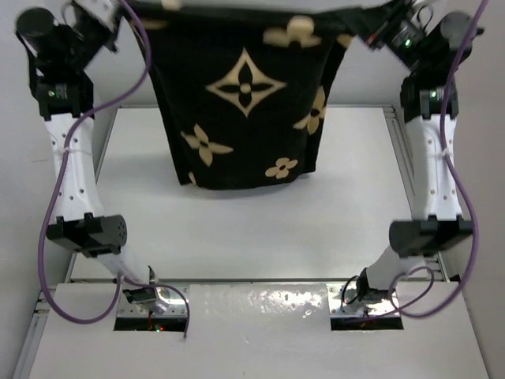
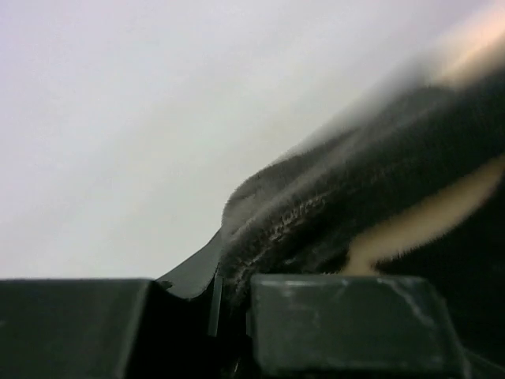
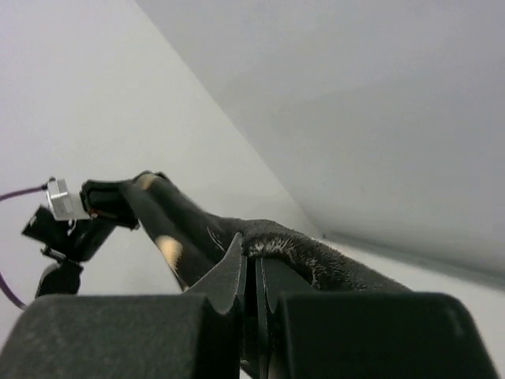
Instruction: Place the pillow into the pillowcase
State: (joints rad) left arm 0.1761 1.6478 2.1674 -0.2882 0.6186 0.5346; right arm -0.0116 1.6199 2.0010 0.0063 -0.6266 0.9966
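The pillowcase [image 1: 245, 87] is hanging in the air at the upper middle of the top view, and it is being stretched by its upper edge between the two arms. The left fingers [image 1: 117, 9] are gripping one corner at the upper left of the frame. The right fingers [image 1: 379, 31] are gripping the other corner at the upper right.

The black fabric with tan flowers is dropping down like a curtain above the white desk [image 1: 237, 229]. It is hiding the far middle part of the desk, and I cannot tell if its lower edge is touching the surface.

In the left wrist view the fingers are pressing together on a thick velvety fold at the lower middle of the frame. In the right wrist view the fingers are also clamping tightly on the hem. From there the cloth is running to the left of the frame, where the other arm is holding its far end.

The left arm [image 1: 71, 166] and the right arm [image 1: 438, 158] are standing at the two sides of the frame. Purple cables [image 1: 55, 205] are looping along both of them. A pale wall [image 3: 355, 95] is filling the background of both wrist views.
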